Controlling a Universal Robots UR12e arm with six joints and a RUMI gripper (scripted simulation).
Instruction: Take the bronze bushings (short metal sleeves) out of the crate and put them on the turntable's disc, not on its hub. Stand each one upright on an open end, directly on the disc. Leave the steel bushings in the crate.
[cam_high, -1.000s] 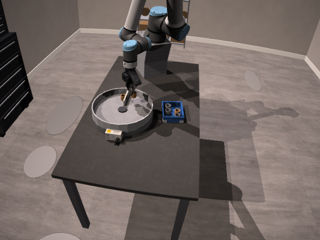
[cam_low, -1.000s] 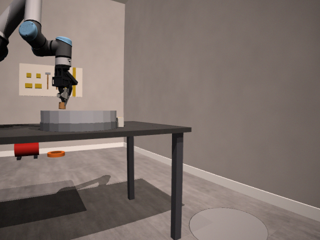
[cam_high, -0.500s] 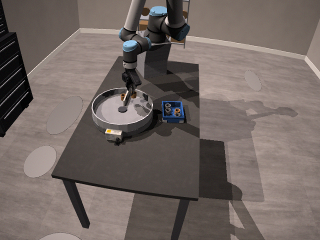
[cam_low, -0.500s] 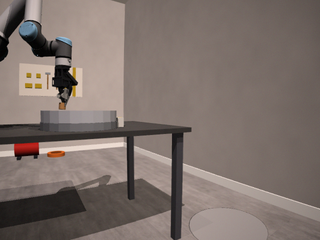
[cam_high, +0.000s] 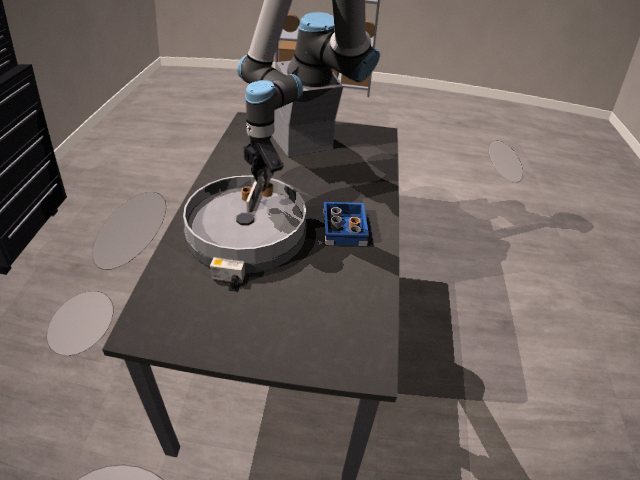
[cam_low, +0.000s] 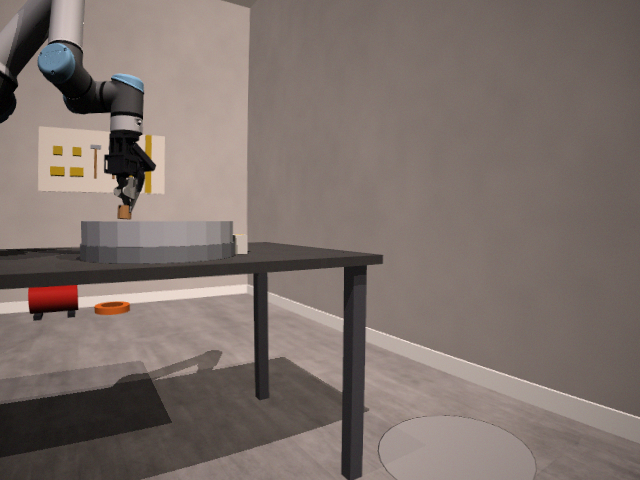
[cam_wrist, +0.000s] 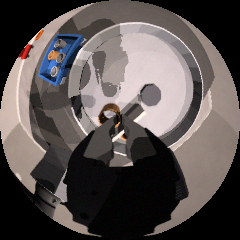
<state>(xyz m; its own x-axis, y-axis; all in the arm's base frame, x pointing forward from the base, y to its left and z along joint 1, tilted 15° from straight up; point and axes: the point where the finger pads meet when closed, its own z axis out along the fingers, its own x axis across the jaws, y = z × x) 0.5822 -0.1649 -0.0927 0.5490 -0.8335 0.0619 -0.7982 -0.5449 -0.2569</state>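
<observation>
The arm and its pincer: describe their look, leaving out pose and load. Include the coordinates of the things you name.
The arm (cam_high: 260, 111) (cam_low: 127, 100) has pale grey tubes, dark grey rounded joints, light blue caps and a whitish band near the wrist. The pincer (cam_high: 253, 198) (cam_low: 129, 205) (cam_wrist: 119, 115) is black and angular, with slim grey fingers.

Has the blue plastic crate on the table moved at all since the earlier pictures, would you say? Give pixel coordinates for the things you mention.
No; the blue crate (cam_high: 346, 240) (cam_wrist: 59, 80) sits just where it did beside the grey round turntable (cam_high: 245, 253) (cam_wrist: 197, 120).
</observation>
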